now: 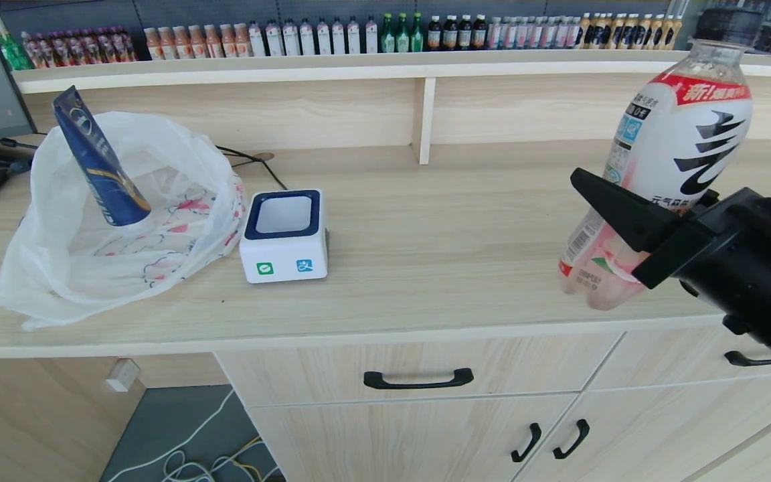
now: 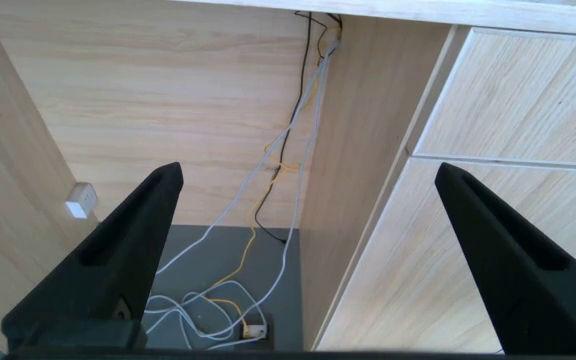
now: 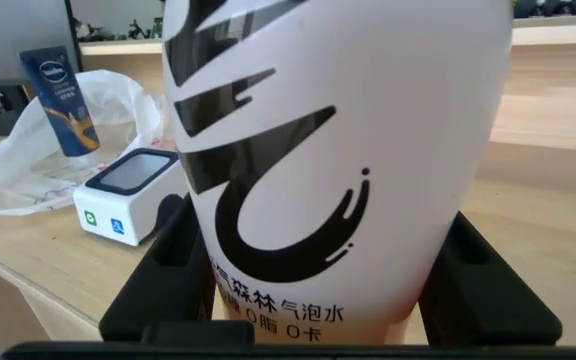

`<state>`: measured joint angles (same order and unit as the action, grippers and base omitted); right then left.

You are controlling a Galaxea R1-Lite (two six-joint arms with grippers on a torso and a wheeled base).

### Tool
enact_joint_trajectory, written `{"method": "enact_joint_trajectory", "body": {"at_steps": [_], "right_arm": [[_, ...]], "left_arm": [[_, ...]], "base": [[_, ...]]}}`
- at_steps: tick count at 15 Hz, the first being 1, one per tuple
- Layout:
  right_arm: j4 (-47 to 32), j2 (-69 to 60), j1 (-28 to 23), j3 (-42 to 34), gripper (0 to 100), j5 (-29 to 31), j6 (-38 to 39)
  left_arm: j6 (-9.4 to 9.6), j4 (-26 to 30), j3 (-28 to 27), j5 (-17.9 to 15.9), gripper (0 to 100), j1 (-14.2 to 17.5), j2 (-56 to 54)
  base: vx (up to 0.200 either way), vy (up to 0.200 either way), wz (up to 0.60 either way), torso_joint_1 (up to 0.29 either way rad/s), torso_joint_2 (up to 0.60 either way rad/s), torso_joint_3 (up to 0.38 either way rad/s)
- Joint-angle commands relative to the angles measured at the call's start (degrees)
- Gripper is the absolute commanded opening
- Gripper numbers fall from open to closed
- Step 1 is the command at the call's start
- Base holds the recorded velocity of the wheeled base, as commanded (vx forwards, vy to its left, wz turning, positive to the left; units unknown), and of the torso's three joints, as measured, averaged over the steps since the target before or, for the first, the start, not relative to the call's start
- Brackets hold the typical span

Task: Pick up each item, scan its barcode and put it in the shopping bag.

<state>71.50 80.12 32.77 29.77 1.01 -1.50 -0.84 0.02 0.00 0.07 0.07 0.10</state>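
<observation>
Bottle (image 1: 666,167) near upright, pinched low between right gripper (image 3: 318,290) fingers (image 1: 620,207) at the bench (image 1: 439,221) right end. Scanner (image 1: 284,235) well to its left, shopping bag (image 1: 211,167) beyond. Left gripper (image 2: 308,175) fingers spread, below bench level.

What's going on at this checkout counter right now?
The right gripper holds a white-labelled drink bottle roughly upright at the right end of the counter, jaws closed on its lower part. The scanner sits mid-counter, and the bottle is not yet over it. A blue tube already stands in the shopping bag at the left. The left gripper hangs below counter level, jaws open and empty.
</observation>
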Motion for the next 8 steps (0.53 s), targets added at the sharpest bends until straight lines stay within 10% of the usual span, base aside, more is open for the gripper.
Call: {"method": "enact_joint_trajectory", "body": {"at_steps": [1, 8], "right_arm": [[0.0, -0.1, 0.1, 0.6, 0, 0.0, 0.0], [0.6, -1.8, 0.0, 1.3, 0, 1.1, -0.1]], "left_arm": [[-0.04, 0.0, 0.0, 0.0, 100, 0.0, 0.0], [-0.04, 0.0, 0.0, 0.0, 100, 0.0, 0.0]], "base": [[-0.2, 0.0, 0.0, 0.017, 0.01, 0.002], [0.0, 0.0, 0.0, 0.0, 0.0, 0.0]]}}
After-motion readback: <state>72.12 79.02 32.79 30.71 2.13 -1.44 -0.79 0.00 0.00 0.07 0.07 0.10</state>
